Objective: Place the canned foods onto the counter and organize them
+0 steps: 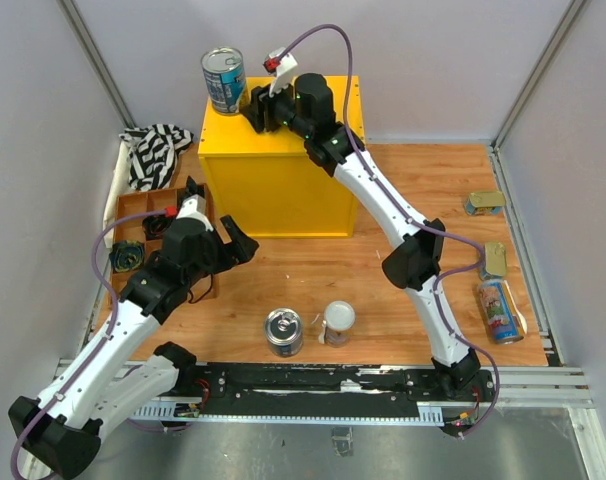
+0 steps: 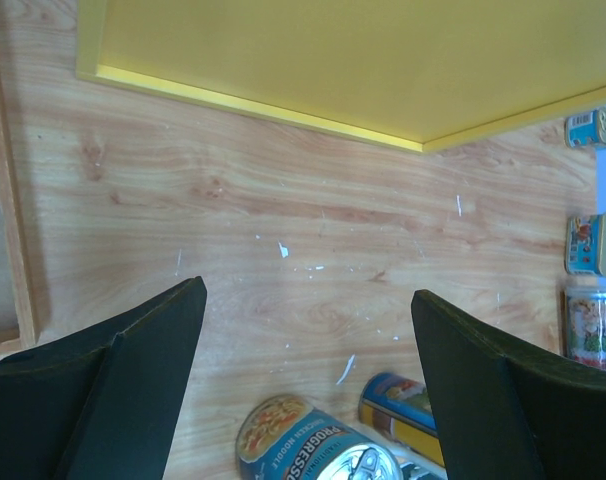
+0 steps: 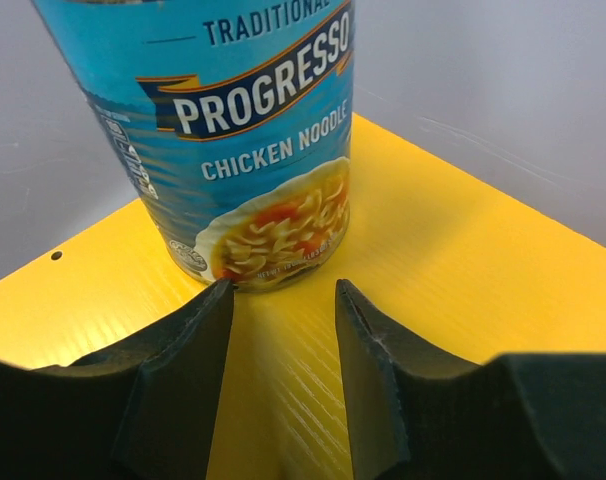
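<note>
Wooden tabletop [image 1: 283,270] bore the yellow counter [image 1: 283,190]; one blue soup can [image 1: 223,80] stood on its far-left corner, seemingly placed. Right gripper [image 3: 283,300] beside it sat slightly parted, empty. Left gripper [image 2: 308,292], wide open and empty before the counter, next needed another can [image 1: 284,332].

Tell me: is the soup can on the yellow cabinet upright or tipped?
Upright: the soup can stands on its base on the cabinet, silver lid facing up.

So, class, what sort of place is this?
Probably a robot lab cell, not a kitchen: plain grey walls, left arm and right arm bolted down, a yellow box for counter.
</note>
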Robot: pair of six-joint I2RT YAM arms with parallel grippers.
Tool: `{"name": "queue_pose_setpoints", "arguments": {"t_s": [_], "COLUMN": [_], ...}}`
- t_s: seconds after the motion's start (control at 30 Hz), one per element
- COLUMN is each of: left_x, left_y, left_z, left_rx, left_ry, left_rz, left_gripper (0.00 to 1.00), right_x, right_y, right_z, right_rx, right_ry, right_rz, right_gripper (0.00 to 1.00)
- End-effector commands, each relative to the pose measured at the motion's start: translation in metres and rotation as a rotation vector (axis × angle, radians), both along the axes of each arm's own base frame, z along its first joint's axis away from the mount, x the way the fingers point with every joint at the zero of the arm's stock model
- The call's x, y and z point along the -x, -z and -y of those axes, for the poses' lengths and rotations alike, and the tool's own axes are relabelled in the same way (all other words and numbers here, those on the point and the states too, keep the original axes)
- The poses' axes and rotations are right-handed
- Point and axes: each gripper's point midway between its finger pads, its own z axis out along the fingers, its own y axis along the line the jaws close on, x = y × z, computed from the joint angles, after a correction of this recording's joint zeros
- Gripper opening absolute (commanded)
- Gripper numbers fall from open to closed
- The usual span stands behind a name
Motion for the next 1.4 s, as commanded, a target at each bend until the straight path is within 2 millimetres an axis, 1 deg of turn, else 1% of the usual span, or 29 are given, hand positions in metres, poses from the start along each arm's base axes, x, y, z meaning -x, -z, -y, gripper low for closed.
{"name": "queue_pose_setpoints", "arguments": {"t_s": [0.0,0.03,0.07,0.1,0.13,0.17,0.23,0.27,0.33,0.37,0.47,0.5,0.53,0.6,0.7,0.73,0.77,0.83,0.9,1.03,1.17,1.23,1.37], "left_x": [0.006,0.008,0.011,0.015,0.018,0.021,0.028,0.030,0.035,0.038,0.042,0.042,0.042,0.043,0.044,0.045,0.045,0.046,0.047,0.048,0.049,0.049,0.048], "left_y": [-0.008,-0.010,-0.012,-0.013,-0.014,-0.013,-0.011,-0.009,-0.006,-0.003,0.001,0.000,0.000,0.001,0.003,0.006,0.008,0.012,0.014,0.015,0.016,0.017,0.015], "left_z": [0.011,0.014,0.017,0.020,0.023,0.026,0.031,0.033,0.035,0.035,0.029,0.026,0.021,0.012,0.004,0.004,0.003,0.002,0.001,-0.003,-0.002,-0.001,0.001], "left_rx": [0.030,0.037,0.042,0.049,0.054,0.054,0.054,0.052,0.041,0.033,0.038,0.042,0.048,0.058,0.077,0.081,0.087,0.094,0.105,0.148,0.186,0.195,0.211], "left_ry": [0.054,0.069,0.087,0.108,0.126,0.143,0.167,0.175,0.180,0.178,0.141,0.118,0.091,0.038,-0.014,-0.020,-0.026,-0.037,-0.050,-0.081,-0.094,-0.093,-0.090], "left_rz": [0.012,0.011,0.009,0.005,-0.001,-0.013,-0.030,-0.040,-0.057,-0.067,-0.082,-0.079,-0.071,-0.062,-0.054,-0.058,-0.060,-0.069,-0.070,-0.054,-0.048,-0.047,-0.041], "left_gripper": [0.89,0.89,0.89,0.89,0.89,0.89,0.88,0.88,0.88,0.88,0.89,0.89,0.89,0.89,0.90,0.90,0.90,0.91,0.91,0.91,0.91,0.91,0.91], "right_x": [0.007,0.013,0.019,0.027,0.038,0.046,0.067,0.076,0.103,0.115,0.154,0.167,0.180,0.213,0.255,0.268,0.280,0.300,0.319,0.349,0.380,0.391,0.407], "right_y": [-0.047,-0.054,-0.056,-0.063,-0.076,-0.078,-0.085,-0.084,-0.085,-0.082,-0.061,-0.042,-0.034,-0.015,0.009,0.016,0.023,0.035,0.049,0.086,0.117,0.129,0.154], "right_z": [0.011,0.013,0.014,0.017,0.023,0.025,0.030,0.034,0.042,0.045,0.056,0.058,0.061,0.061,0.065,0.066,0.066,0.069,0.073,0.078,0.078,0.076,0.076], "right_rx": [-0.072,-0.067,-0.055,-0.053,-0.055,-0.045,-0.020,0.001,0.039,0.063,0.139,0.179,0.197,0.243,0.314,0.332,0.349,0.374,0.390,0.447,0.494,0.512,0.554], "right_ry": [0.020,0.024,0.028,0.030,0.029,0.028,0.023,0.027,0.027,0.026,0.020,0.014,0.008,-0.024,-0.060,-0.078,-0.094,-0.111,-0.140,-0.177,-0.224,-0.240,-0.261], "right_rz": [0.082,0.091,0.094,0.099,0.108,0.102,0.093,0.084,0.072,0.062,0.018,-0.011,-0.021,-0.043,-0.063,-0.070,-0.076,-0.091,-0.124,-0.186,-0.225,-0.240,-0.280], "right_gripper": [0.53,0.55,0.57,0.59,0.60,0.62,0.64,0.65,0.67,0.68,0.69,0.69,0.70,0.71,0.75,0.78,0.81,0.82,0.82,0.84,0.92,0.92,0.92]}}
